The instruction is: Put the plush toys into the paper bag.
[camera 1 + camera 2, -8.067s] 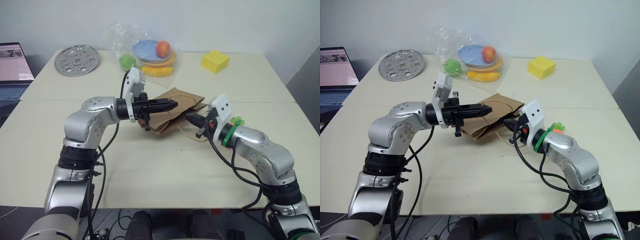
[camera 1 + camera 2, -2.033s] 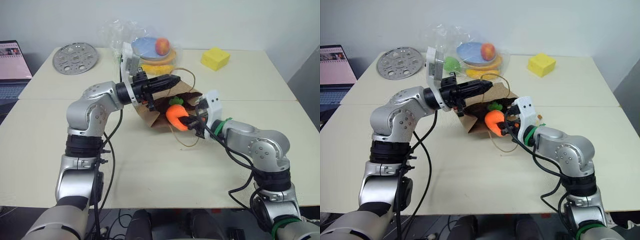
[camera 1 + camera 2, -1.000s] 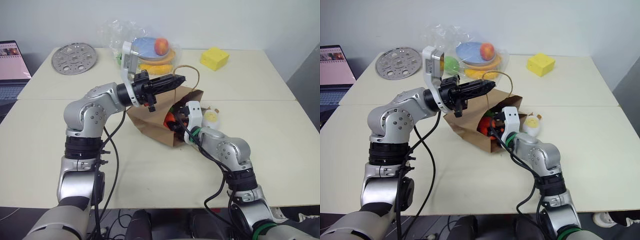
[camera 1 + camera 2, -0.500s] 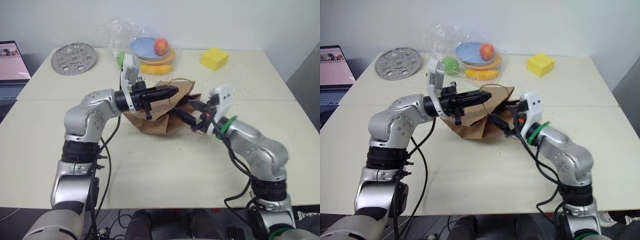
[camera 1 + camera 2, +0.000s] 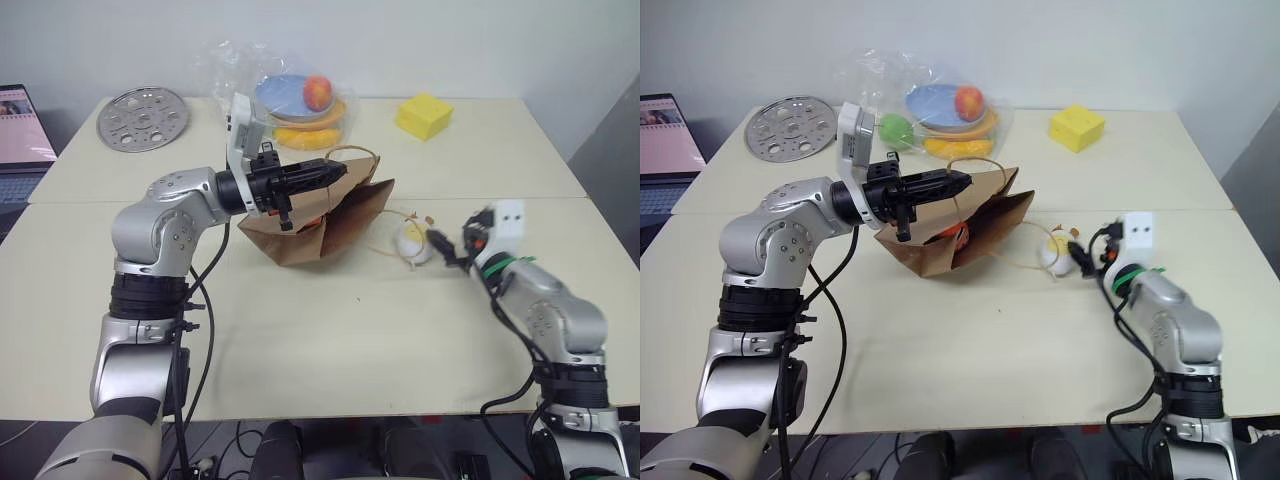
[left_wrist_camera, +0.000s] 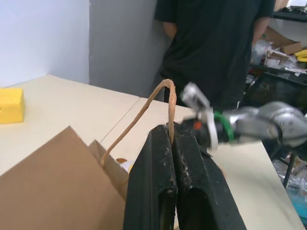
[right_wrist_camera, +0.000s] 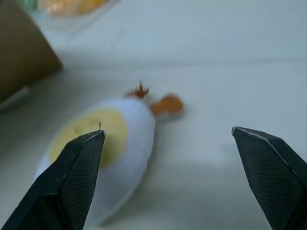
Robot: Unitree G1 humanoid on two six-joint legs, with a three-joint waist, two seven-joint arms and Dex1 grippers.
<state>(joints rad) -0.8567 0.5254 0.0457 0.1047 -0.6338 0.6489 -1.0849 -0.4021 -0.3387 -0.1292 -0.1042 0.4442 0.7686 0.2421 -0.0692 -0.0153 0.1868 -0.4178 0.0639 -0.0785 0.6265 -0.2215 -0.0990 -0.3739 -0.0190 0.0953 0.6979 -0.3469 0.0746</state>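
Pale cream tabletop (image 5: 300, 330) — two tables butted along a seam — against a plain white wall (image 5: 450, 40); dark grey wall panel (image 6: 120, 43) beyond, a black-clad person (image 6: 211, 43) standing there.

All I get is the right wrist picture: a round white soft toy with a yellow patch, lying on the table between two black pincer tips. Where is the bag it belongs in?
Observer: The brown kraft paper bag sits on the table to the robot's left of that white toy, a little apart from it.
Operator: What is keeping the bag open?
Observer: The left pincer is shut on one thin twisted paper handle and holds that side up.
Operator: Is anything inside?
Observer: Some orange of the carrot plush toy shows in the bag's mouth.
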